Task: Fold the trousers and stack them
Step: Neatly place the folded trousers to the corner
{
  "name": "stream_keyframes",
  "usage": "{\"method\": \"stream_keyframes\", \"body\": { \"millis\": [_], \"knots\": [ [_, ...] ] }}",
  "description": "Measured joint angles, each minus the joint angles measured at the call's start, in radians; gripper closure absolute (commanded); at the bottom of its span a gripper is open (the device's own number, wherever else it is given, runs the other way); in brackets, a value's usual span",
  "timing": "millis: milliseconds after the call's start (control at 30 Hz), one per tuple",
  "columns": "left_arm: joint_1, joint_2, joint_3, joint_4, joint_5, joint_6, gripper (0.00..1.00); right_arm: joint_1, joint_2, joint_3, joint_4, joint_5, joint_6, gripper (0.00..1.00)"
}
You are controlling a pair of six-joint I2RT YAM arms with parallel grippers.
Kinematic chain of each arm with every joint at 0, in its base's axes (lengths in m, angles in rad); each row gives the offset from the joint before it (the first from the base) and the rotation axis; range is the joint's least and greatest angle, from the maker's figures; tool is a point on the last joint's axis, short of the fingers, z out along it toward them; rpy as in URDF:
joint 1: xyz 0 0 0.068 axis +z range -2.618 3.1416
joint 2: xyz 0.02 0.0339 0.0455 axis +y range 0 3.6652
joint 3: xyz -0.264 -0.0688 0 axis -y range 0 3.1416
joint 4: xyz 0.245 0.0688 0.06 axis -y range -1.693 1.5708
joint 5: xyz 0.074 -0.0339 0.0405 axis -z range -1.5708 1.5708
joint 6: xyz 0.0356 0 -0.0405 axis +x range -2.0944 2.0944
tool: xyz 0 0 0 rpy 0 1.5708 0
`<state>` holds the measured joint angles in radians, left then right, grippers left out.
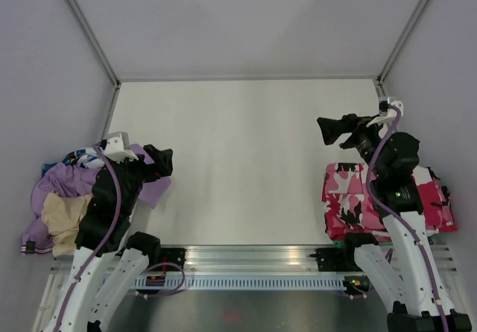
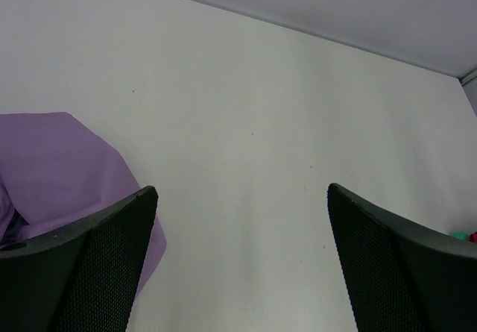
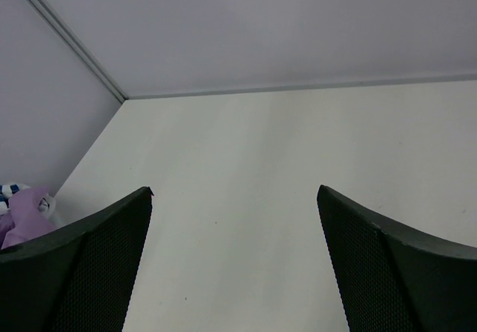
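We find the pink, red, white and black camouflage cloth trousers (image 1: pixel 346 198) lying folded on the white counter (image 1: pixel 246 145) at its near right corner, beneath the right arm (image 1: pixel 399 198). The right hand (image 1: pixel 328 130) hangs behind them, farther from the near edge, and points toward the counter's middle. At the near left corner lies a loose heap of lilac and beige clothes (image 1: pixel 59 198). A flat lilac cloth (image 1: pixel 154 192) at the heap's right side reaches inward on the counter, just below the left hand (image 1: pixel 162 162). Trousers and heap sit well apart, at opposite side edges.

High rear overview, two low wrist views, all sharing table (image 1: pixel 238 160)
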<state>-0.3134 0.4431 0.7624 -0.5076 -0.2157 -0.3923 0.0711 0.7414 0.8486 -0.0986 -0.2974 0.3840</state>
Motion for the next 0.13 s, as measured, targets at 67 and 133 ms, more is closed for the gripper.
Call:
{"method": "stream_keyframes", "body": {
  "millis": [67, 133],
  "knots": [
    [0.0, 0.002, 0.003, -0.005, -0.001, -0.003, 0.0, 0.0, -0.034, -0.014, 0.001, 0.009, 0.002, 0.02],
    [0.0, 0.011, 0.013, -0.016, -0.007, -0.007, 0.0, 0.0, -0.058, -0.027, 0.008, 0.019, 0.005, 0.02]
  ]
}}
